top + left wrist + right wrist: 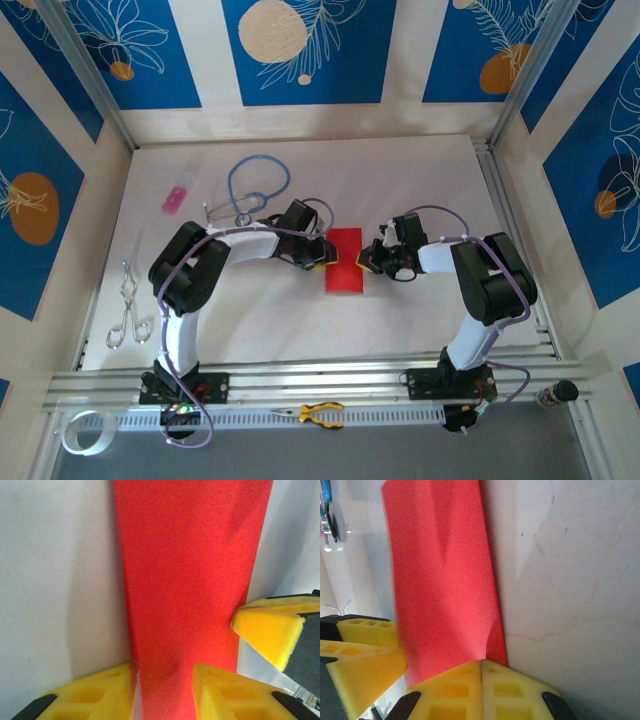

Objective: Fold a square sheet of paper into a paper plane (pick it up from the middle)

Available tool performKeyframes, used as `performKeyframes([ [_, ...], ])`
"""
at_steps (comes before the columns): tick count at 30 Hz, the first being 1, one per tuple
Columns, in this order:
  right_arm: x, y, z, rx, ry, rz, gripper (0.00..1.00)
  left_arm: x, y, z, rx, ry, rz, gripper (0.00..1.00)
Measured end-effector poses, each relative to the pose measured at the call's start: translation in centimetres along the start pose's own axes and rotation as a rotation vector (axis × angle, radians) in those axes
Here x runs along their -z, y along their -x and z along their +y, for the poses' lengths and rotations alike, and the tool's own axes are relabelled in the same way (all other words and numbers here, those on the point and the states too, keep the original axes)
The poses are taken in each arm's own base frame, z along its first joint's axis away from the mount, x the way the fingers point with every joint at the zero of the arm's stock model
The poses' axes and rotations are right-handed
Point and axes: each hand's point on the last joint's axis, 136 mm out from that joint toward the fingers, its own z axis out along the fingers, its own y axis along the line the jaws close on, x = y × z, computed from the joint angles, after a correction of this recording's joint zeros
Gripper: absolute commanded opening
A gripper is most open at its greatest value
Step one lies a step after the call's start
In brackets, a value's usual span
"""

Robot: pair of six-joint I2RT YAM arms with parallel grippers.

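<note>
Found the square sheet of paper (pixel 343 260) lying as a plain bright red rectangle, taller than wide, unmarked. Lay mostly flat, long sides running away from the near edge. Showed a soft lengthwise ridge in the right wrist view, surface slightly bowed. Had one long edge nipped between the pressed-together fingers of the right gripper (pixel 482 667).

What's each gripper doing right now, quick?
Left gripper: open, red paper between its fingers.
Right gripper: closed, pinching the red paper's edge.
</note>
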Motion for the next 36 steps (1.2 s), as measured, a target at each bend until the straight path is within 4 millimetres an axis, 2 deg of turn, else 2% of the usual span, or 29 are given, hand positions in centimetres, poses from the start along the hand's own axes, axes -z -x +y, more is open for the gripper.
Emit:
performKeyframes([
  [9, 0.0, 0.0, 0.0, 0.000, 0.000, 0.000, 0.03, 0.1, 0.1, 0.1, 0.031, -0.040, -0.042, 0.35],
  [23, 0.0, -0.1, 0.0, 0.000, 0.002, 0.003, 0.08, 0.1, 0.1, 0.2, 0.082, -0.085, -0.067, 0.11],
  [27, 0.1, -0.1, 0.2, 0.005, 0.009, 0.001, 0.13, 0.7, 0.3, -0.3, 0.082, -0.096, -0.078, 0.02],
  [32, 1.1, -1.0, 0.8, 0.048, 0.008, 0.006, 0.35, 1.7, 0.2, -0.9, 0.081, -0.109, -0.095, 0.00],
  [36, 2.9, -2.0, 2.9, 0.169, 0.014, -0.019, 0.41, 2.9, -0.2, -1.0, 0.096, -0.111, -0.113, 0.00],
])
